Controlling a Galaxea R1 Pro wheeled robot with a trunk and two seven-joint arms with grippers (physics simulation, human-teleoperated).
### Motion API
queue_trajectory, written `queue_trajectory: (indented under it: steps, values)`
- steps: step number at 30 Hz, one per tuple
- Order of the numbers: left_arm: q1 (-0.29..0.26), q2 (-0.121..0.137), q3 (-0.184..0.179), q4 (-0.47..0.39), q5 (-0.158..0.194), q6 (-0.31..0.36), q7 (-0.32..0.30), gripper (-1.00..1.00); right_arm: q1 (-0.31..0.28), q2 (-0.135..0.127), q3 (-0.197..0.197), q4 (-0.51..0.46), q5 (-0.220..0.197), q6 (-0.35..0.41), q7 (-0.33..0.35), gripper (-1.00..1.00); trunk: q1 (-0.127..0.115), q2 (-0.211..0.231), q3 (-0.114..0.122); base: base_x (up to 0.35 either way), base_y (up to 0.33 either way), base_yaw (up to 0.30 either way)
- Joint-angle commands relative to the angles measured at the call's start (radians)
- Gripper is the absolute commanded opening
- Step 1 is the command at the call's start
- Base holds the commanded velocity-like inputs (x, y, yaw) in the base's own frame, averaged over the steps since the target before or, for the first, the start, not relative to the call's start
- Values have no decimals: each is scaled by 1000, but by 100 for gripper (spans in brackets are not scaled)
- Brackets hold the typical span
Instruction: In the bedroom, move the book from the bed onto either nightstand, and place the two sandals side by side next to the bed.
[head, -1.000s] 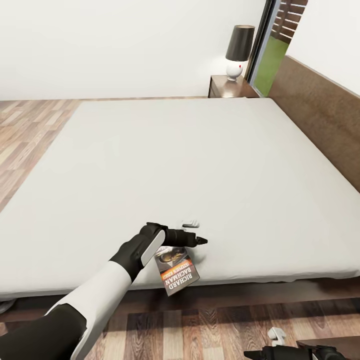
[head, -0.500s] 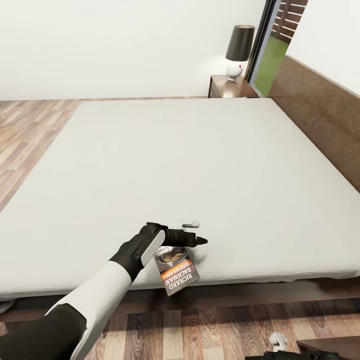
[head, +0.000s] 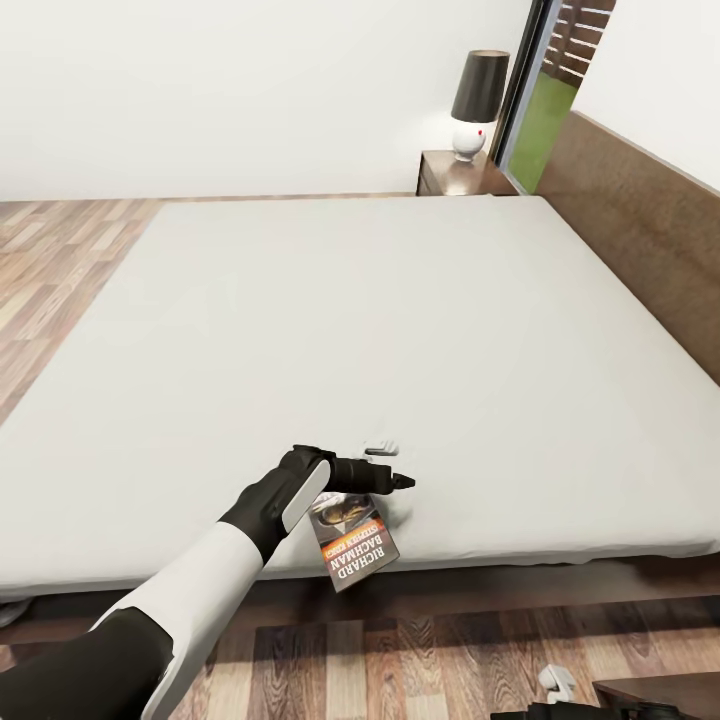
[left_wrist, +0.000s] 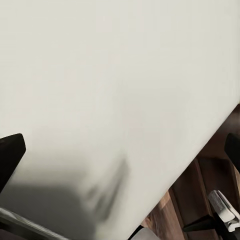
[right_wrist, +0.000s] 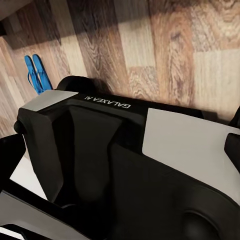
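Grey cover with a small picture, an orange band and white letters saying "Richard Bachman": thin book (head: 352, 540), lying tilted at the near edge of the bed (head: 400, 300), partly sticking out over that edge. Hovering just above its top end, the left gripper (head: 402, 465), fingers spread wide apart with nothing between them, mostly plain mattress in the left wrist view. Looks like the step of picking up the book, not yet gripped. To do it well: turn the wrist so one finger can go under the part hanging off the bed and the other on top of the cover. Pinch near the middle of the book's long side, not at a corner, so as not to let it swing. Go slowly, since a small push could slide it off the bed. Lift straight up, then carry it to the nightstand (head: 445, 178) at the far side of the bed, beside the headboard, and lay it flat next to the lamp (head: 478, 100). Low beside the near edge of the bed, the right gripper (head: 555, 690); cannot tell if spread or closed. On the wood floor (right_wrist: 165, 45), two bright blue sandals (right_wrist: 37, 74) close together; cannot tell how near the bed.
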Motion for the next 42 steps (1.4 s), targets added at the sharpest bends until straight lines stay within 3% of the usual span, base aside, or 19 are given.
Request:
queue_trajectory:
  steps: [1,33,38,39,42]
  values:
    - [0,0,-1,1,-24,0,2,100,0,0,0,0,-8,10,2,100,-4,7,2,0,0,0]
    - [-1,0,-1,1,-23,0,-6,100,0,-1,0,0,-8,9,1,100,-126,231,103,0,0,0]
    - [0,0,1,1,6,0,-102,100,0,0,0,0,-8,9,1,100,-146,266,118,0,0,0]
    - [0,0,2,1,18,0,-148,100,0,0,0,0,-8,9,1,100,-149,273,121,0,0,0]
    - [0,22,5,-1,28,1,-207,100,0,0,0,0,-8,8,0,100,-161,294,131,0,0,0]
